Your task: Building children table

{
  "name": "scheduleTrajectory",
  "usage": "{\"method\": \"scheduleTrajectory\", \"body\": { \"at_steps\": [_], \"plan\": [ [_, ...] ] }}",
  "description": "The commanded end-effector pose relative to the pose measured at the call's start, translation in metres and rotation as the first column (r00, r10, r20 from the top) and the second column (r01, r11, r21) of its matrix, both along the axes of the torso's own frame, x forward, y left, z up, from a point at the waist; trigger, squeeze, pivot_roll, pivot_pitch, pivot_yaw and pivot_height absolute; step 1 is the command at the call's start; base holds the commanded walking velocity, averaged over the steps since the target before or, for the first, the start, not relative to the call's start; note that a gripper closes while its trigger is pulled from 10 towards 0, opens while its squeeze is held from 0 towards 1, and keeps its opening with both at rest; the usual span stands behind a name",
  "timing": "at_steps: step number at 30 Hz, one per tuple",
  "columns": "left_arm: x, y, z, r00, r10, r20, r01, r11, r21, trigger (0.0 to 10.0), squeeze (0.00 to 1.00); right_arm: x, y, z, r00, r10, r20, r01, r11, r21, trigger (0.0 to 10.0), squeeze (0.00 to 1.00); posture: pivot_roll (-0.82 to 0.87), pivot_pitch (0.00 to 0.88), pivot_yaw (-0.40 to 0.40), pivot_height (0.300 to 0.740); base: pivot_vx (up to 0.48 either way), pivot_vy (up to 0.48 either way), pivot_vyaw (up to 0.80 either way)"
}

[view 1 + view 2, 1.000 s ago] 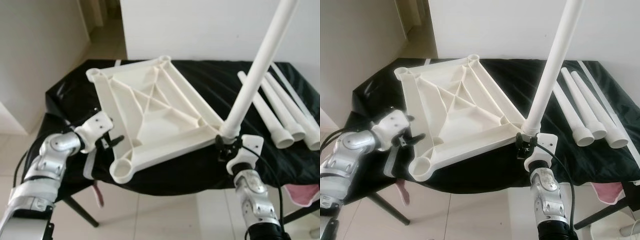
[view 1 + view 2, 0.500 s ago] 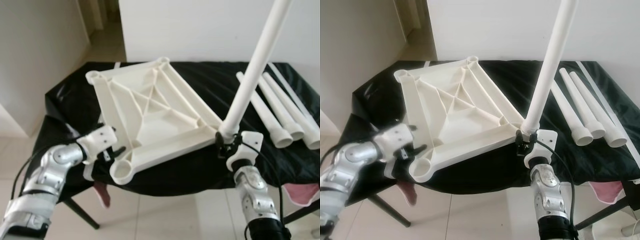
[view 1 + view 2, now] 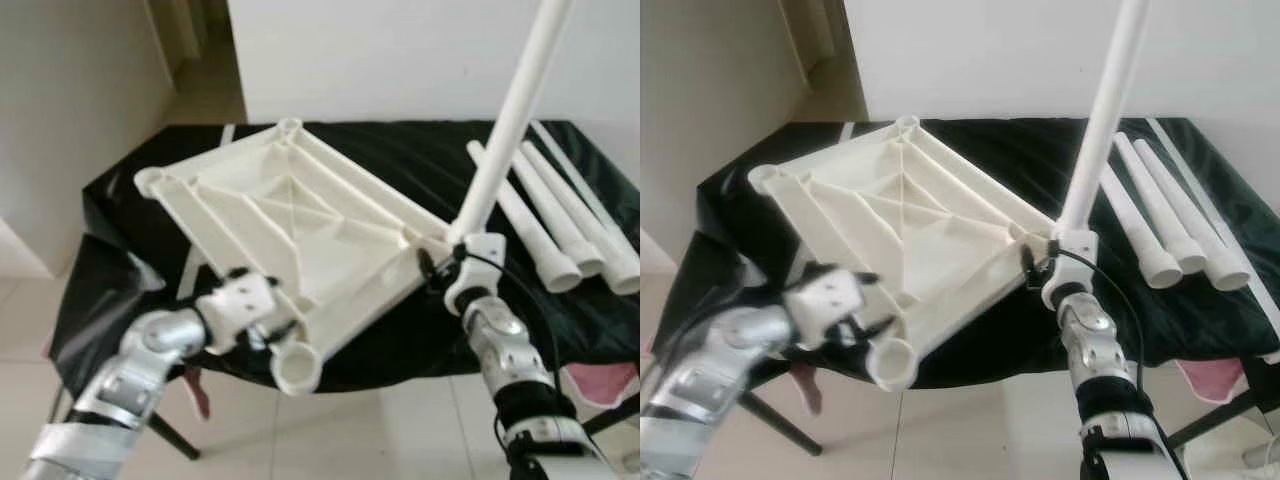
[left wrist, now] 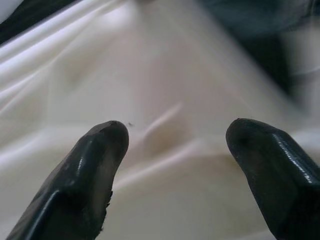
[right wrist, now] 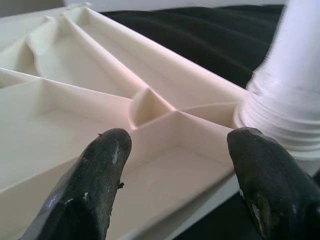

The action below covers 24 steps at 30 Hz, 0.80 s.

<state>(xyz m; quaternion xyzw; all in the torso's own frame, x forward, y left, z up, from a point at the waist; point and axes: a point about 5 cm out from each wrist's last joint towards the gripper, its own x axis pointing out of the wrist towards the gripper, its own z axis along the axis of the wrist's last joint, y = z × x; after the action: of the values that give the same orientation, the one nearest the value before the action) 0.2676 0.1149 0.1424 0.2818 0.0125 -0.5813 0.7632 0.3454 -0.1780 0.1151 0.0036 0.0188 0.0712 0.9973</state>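
The white table top [image 3: 300,230] lies upside down on the black-covered table [image 3: 440,160], ribs facing up. One white leg [image 3: 510,110] stands in its right corner socket and leans up to the right. My right gripper [image 3: 435,265] is open beside the base of that leg [image 5: 295,100], fingers over the ribbed underside. My left gripper [image 3: 275,335] is open at the top's near edge, next to the empty corner socket [image 3: 298,372]. In the left wrist view its fingertips [image 4: 90,165] are spread apart with the blurred white top close in front.
Three loose white legs [image 3: 545,225] lie side by side on the table's right part. A pink cloth [image 3: 600,385] shows at the lower right and a pink object [image 3: 197,390] hangs under the table's near-left edge. Beyond are a white wall and tiled floor.
The table top has turned: its near empty socket swung right, its far-left corner swung left. My left gripper moved right to that near edge. My right gripper shifted a little beside the leg's base.
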Motion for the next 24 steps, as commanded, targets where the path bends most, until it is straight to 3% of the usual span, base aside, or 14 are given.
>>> {"method": "scheduleTrajectory", "body": {
  "at_steps": [1, 5, 8, 10, 14, 21, 24],
  "plan": [
    [-0.007, -0.004, -0.002, 0.995, -0.086, -0.056, 0.087, 0.996, 0.021, 10.0, 0.00, -0.001, 0.007, -0.009, 0.998, 0.045, -0.037, -0.045, 0.999, -0.010, 10.0, 0.00, -0.06, 0.007, 0.039, 0.740, 0.000, 0.000, 0.00],
    [0.000, -0.011, 0.003, 0.999, -0.045, -0.004, 0.045, 0.999, -0.007, 10.0, 0.00, 0.005, 0.011, -0.004, 0.998, 0.063, -0.018, -0.063, 0.998, -0.015, 10.0, 0.00, -0.05, 0.010, 0.033, 0.740, 0.000, 0.000, 0.00],
    [0.012, -0.001, 0.009, 0.996, 0.038, 0.083, -0.038, 0.999, -0.003, 10.0, 0.00, 0.003, 0.004, -0.002, 0.999, 0.038, 0.005, -0.038, 0.999, -0.003, 10.0, 0.00, -0.05, 0.010, 0.031, 0.740, 0.000, 0.000, 0.00],
    [0.012, -0.001, 0.009, 0.995, 0.044, 0.086, -0.044, 0.999, -0.003, 10.0, 0.00, 0.003, 0.003, -0.002, 0.999, 0.038, 0.007, -0.038, 0.999, -0.004, 10.0, 0.00, -0.05, 0.010, 0.031, 0.740, 0.000, 0.000, 0.00],
    [0.023, 0.024, 0.019, 0.993, 0.090, 0.074, -0.091, 0.996, 0.008, 10.0, 0.00, -0.009, -0.014, 0.001, 0.997, -0.010, 0.075, 0.007, 1.000, 0.031, 10.0, 0.00, -0.05, 0.011, 0.032, 0.740, 0.000, 0.000, 0.00],
    [0.034, 0.045, 0.022, 0.993, 0.107, 0.054, -0.110, 0.993, 0.051, 10.0, 0.00, -0.024, -0.024, 0.006, 0.991, -0.023, 0.135, 0.018, 0.999, 0.032, 10.0, 0.00, -0.05, 0.012, 0.036, 0.740, 0.000, 0.000, 0.00],
    [0.040, 0.055, 0.017, 0.995, 0.088, 0.044, -0.092, 0.990, 0.104, 10.0, 0.00, -0.034, -0.027, 0.009, 0.988, -0.018, 0.155, 0.014, 0.999, 0.029, 10.0, 0.00, -0.07, 0.009, 0.050, 0.740, 0.000, 0.000, 0.00]
  ]
}}
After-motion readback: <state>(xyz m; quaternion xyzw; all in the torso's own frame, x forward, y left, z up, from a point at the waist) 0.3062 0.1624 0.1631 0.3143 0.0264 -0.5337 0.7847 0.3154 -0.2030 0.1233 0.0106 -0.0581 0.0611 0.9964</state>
